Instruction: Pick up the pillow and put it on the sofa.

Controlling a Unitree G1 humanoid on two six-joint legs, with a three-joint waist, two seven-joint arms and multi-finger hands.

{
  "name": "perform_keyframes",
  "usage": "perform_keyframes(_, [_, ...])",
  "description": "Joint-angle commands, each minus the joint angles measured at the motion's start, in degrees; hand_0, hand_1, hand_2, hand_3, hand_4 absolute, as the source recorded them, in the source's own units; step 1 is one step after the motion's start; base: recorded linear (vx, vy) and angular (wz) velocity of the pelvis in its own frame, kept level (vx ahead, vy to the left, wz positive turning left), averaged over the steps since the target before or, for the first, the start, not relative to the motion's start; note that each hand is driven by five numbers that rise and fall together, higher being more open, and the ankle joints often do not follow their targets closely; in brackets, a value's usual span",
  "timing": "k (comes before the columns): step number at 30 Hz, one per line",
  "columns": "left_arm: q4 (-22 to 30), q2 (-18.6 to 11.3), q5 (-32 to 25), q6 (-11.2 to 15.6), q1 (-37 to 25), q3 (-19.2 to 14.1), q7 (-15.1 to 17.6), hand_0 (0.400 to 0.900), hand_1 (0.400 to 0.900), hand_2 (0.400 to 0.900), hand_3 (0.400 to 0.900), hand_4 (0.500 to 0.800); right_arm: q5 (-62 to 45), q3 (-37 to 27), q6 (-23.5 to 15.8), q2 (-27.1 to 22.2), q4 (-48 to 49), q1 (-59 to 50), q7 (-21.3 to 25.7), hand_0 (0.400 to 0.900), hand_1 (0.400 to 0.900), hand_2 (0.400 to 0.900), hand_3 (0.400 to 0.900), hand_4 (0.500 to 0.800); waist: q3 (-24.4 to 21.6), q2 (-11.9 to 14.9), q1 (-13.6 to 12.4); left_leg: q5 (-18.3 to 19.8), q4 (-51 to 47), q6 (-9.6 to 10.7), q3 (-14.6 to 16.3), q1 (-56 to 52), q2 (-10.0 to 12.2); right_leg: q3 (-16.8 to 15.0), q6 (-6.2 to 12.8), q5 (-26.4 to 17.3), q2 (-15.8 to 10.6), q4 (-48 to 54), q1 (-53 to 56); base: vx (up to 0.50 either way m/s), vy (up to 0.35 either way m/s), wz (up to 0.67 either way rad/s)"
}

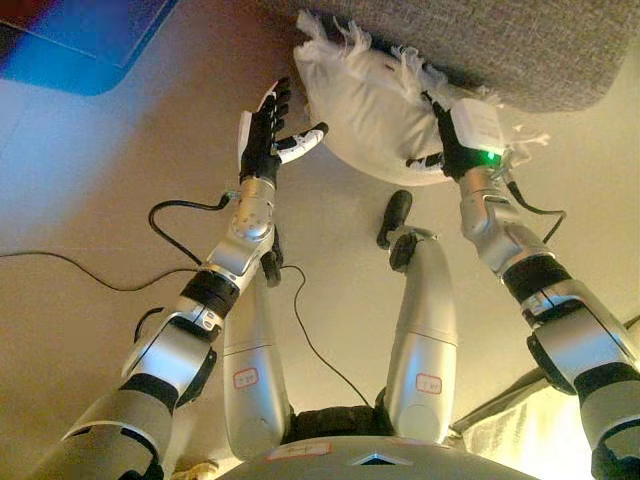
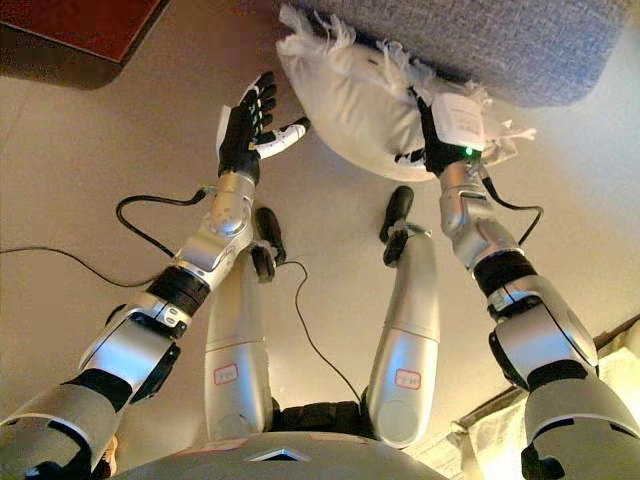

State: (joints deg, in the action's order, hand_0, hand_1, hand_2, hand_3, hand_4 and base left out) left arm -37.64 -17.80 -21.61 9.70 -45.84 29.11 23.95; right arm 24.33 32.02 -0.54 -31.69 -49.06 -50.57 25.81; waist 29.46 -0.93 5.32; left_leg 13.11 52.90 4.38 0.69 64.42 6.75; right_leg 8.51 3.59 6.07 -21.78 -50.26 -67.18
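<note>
A white pillow (image 1: 365, 110) with fringed edges lies on the beige floor, pressed against the foot of the grey sofa (image 1: 520, 50) at the top of the view. My right hand (image 1: 447, 138) is on the pillow's right end, with fingers over its top and the thumb stretched across its surface. My left hand (image 1: 268, 130) is open with straight fingers just left of the pillow, its black-tipped white thumb reaching toward the pillow's left edge. The pillow (image 2: 350, 100) and both hands also show in the right eye view.
A dark flat piece of furniture or mat (image 2: 70, 30) lies at the top left corner. A pale cloth (image 1: 530, 430) shows at the bottom right. Bare beige floor (image 1: 90, 180) spreads to the left.
</note>
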Motion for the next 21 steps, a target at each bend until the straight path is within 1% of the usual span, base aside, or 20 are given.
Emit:
perform_keyframes(1, [0.8,1.7,0.9,5.4,-5.7,0.6,2.1,0.9,0.9,0.9,0.9,0.8,-2.6,3.3,-0.7,1.5,-3.4,-6.6,2.4,0.9,0.9,0.9,0.9,0.8,-1.6,-0.5,-1.0,6.9,3.2,0.5,-3.7,-2.0,0.7,-3.7,4.74,0.7,-0.6,-1.7,0.0,-0.02,0.003,0.07])
perform_keyframes(3, [-2.5,2.9,-0.5,4.9,-9.0,1.8,2.1,0.9,0.9,0.9,0.9,0.8,-5.0,4.8,-0.7,3.4,-6.9,-9.8,2.2,0.9,0.9,0.9,0.9,0.8,-1.9,-0.7,-1.3,6.6,4.1,0.4,-4.0,0.2,0.0,-3.8,4.53,0.8,-0.7,-2.7,-2.1,-0.01,0.01,0.08])
perform_keyframes(7, [-5.0,3.3,-1.7,4.4,-12.7,2.6,1.7,0.9,0.9,0.9,0.9,0.8,-7.1,6.5,-0.3,4.9,-9.5,-13.7,0.4,0.9,0.9,0.9,0.9,0.8,-2.4,-0.6,-1.7,6.1,4.7,0.4,-4.2,2.7,-0.7,-4.0,4.57,0.4,-1.3,-3.4,-4.4,0.0,0.017,0.05])
perform_keyframes(8, [-5.0,3.3,-1.7,4.4,-12.7,2.6,1.7,0.9,0.9,0.9,0.9,0.8,-7.2,6.5,-0.3,5.0,-9.6,-13.8,0.4,0.765,0.765,0.765,0.765,0.719,-2.4,-0.6,-1.7,6.1,4.7,0.4,-4.2,2.8,-0.8,-4.0,4.57,0.4,-1.3,-3.4,-4.5,0.0,0.02,0.04])
perform_keyframes(9, [-5.7,3.2,-2.5,4.3,-13.7,2.6,1.5,0.9,0.9,0.9,0.9,0.8,-8.6,6.4,-0.4,5.2,-9.8,-14.9,0.1,0.4,0.4,0.4,0.4,0.5,-2.4,-0.5,-1.8,5.8,4.5,0.4,-4.3,3.4,-0.9,-3.8,4.66,0.2,-1.4,-3.3,-5.2,0.0,0.0,0.0])
perform_keyframes(12, [-6.3,3.1,-2.9,4.1,-14.6,2.5,1.5,0.9,0.9,0.9,0.9,0.8,-10.6,6.0,-0.8,5.8,-9.7,-15.4,0.0,0.4,0.4,0.4,0.4,0.5,-2.7,-0.4,-1.9,5.3,4.5,0.4,-4.3,4.3,-1.4,-4.0,4.8,-0.3,-1.4,-3.2,-5.9,0.0,0.024,0.06])
perform_keyframes(21, [-6.6,3.2,-3.5,4.3,-15.0,1.9,1.7,0.9,0.9,0.9,0.9,0.8,-11.3,5.7,-1.4,5.2,-8.3,-15.4,-0.1,0.4,0.4,0.4,0.4,0.5,-3.3,0.1,-1.9,4.2,2.9,0.2,-4.7,4.8,-2.7,-4.2,5.24,-1.2,-1.7,-2.1,-6.4,-0.01,0.018,0.05])
